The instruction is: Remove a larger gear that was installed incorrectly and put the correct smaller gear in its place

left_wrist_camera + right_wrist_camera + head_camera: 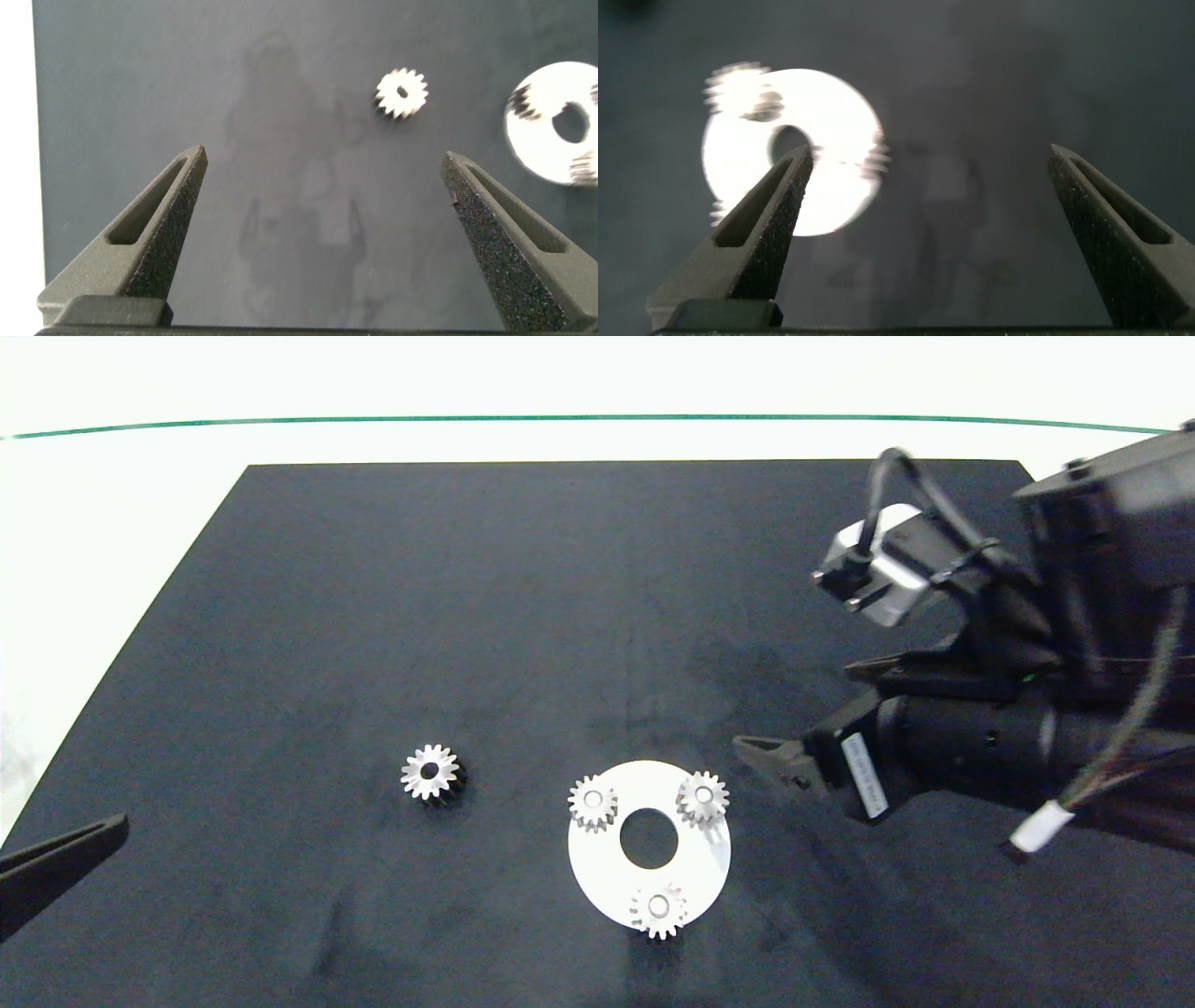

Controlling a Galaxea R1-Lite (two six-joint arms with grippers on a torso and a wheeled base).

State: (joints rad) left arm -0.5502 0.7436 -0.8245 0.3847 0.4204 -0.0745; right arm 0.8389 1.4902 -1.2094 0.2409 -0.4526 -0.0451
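A white disc (611, 868) with a centre hole carries three silver gears on pegs: one to the left (593, 803), one to the right (702, 797) and one at the near edge (658, 907). A fourth silver gear (430, 772) lies loose on the mat left of the disc. I cannot tell which is the larger gear and which the smaller gear. My right gripper (761, 756) hovers open just right of the disc, holding nothing. The right wrist view shows the disc (836, 103) past one finger (771, 215). My left gripper (325, 157) is open, with the loose gear (402, 93) ahead.
Everything lies on a black mat (373, 616) over a white table. A green line (560, 418) runs along the far side. The left arm's finger (65, 859) hovers at the near left edge. The right arm's bulk (1027, 709) hangs over the mat's right side.
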